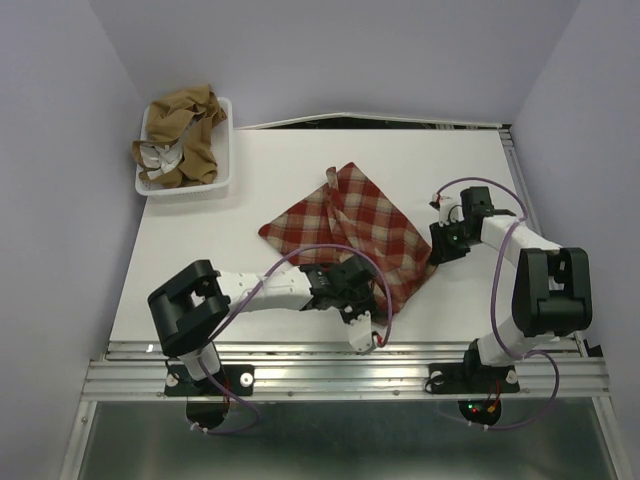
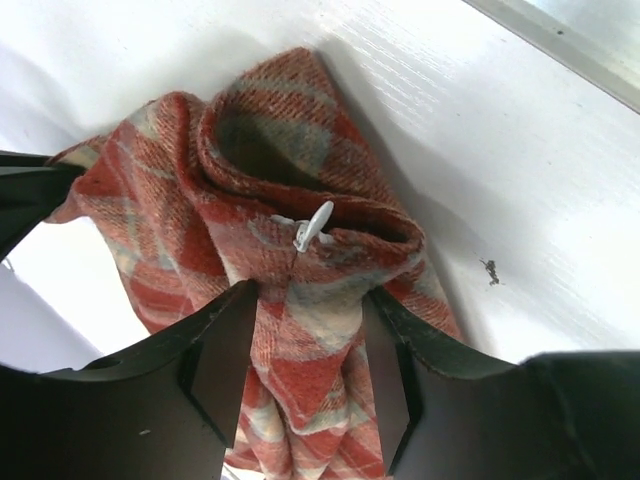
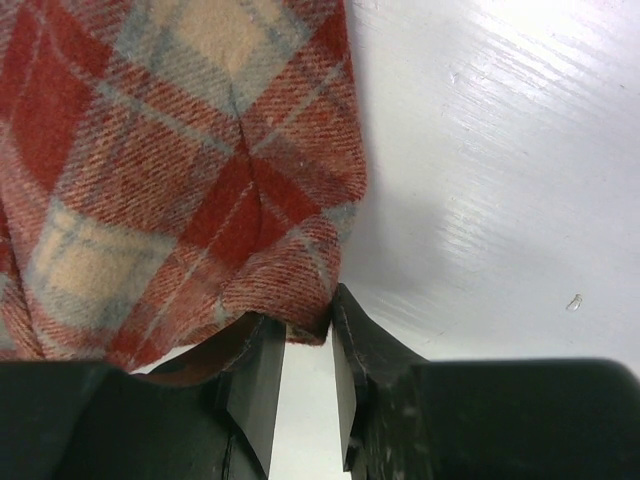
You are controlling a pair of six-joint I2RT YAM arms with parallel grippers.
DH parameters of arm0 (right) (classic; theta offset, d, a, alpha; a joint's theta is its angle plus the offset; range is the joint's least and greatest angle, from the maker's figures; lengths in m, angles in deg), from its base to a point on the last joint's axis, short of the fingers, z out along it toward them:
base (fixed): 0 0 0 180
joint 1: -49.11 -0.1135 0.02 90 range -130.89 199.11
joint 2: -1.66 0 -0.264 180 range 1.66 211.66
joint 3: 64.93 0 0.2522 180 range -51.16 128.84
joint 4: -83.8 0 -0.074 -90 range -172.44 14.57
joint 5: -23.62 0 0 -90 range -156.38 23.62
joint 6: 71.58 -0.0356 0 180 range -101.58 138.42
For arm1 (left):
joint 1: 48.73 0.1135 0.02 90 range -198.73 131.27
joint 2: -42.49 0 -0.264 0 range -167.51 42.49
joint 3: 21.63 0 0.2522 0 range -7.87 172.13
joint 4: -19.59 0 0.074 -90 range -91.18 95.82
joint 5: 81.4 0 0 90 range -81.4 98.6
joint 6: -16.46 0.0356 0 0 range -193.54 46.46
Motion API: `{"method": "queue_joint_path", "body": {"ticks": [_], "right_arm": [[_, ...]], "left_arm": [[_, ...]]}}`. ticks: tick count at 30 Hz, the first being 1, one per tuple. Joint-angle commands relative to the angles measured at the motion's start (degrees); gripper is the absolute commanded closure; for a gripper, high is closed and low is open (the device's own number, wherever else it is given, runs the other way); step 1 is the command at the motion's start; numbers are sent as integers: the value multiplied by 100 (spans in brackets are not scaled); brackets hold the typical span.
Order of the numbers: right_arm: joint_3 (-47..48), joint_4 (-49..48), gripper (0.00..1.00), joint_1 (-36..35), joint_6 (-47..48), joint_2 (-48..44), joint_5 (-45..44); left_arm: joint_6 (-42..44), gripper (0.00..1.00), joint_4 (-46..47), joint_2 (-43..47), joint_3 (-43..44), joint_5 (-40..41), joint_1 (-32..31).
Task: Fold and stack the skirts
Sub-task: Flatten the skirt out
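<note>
Your left arm and right arm pair white link tubes with black joint housings, a thin purple cable looping along each. The left end effector has matte black fingers (blocky, flat-faced); the right base shows red and green lights.

The plaid skirt is coarse woven cloth, fuzzy and matt (a small white plastic loop sits in its folds). Under it the table is smooth and faintly glossy. Left of it, the tray is white plastic, the tan skirts soft cloth.
</note>
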Motion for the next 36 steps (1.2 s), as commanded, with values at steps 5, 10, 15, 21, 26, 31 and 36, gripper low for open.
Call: {"method": "queue_joint_path", "body": {"ticks": [5,10,15,21,26,31,36], "right_arm": [[75,-234,75,6,-44,-278,30],[198,-322,85,6,-167,-304,-277],[576,-305,74,313,-273,-313,-313],[1059,-24,23,454,34,-603,-199],[1008,178,22,454,350,-823,-59],[384,152,22,454,930,-1165,609],[-152,-225,19,454,1326,-1385,1285]], "left_arm": [[-762,89,-162,-160,825,-246,-45],[-2349,100,-391,366,1491,-404,350],[-3732,100,-725,788,2388,-580,1166],[-5498,100,-593,544,3057,139,1695],[-6756,100,-497,-361,3866,246,2415],[-7056,100,-514,-960,4297,413,2794],[-6802,100,-567,-1610,4587,229,3128]]}}
